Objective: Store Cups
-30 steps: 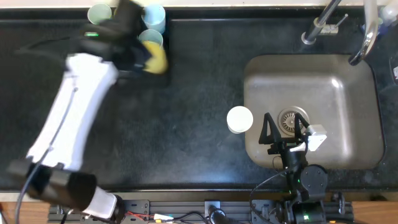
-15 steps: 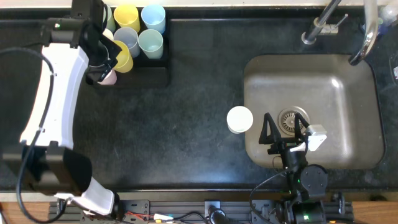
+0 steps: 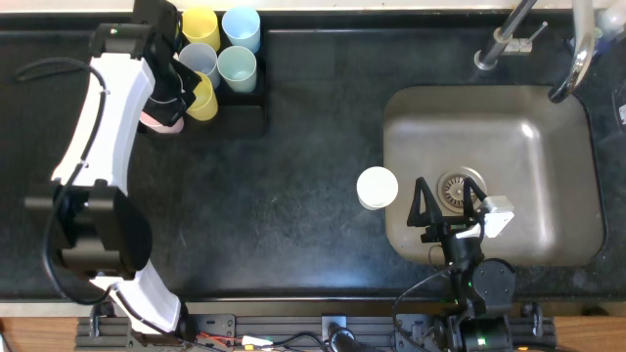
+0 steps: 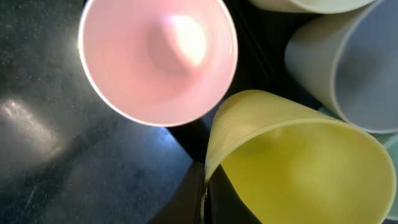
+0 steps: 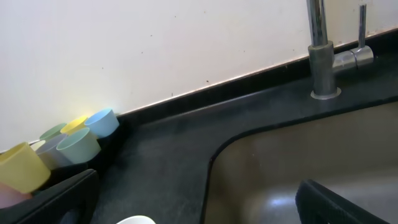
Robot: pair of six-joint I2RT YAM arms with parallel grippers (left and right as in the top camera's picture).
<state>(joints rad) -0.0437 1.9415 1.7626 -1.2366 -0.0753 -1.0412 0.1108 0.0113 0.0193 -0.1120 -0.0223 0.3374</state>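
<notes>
Holding yellow cup [image 4: 298,168] tilted, left gripper [image 3: 184,90] clenched; I fear clipping pink cup [image 4: 158,59] at 8 o'clock. Right gripper [image 3: 448,205] open.

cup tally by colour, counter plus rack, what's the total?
yellow cup: 2
pale green cup: 2
light blue cup: 1
grey cup: 1
pink cup: 1
white cup: 1
cream cup: 1
Total: 9 cups

Overhead, wrist views; common yellow cup [image 3: 202,98].
</notes>
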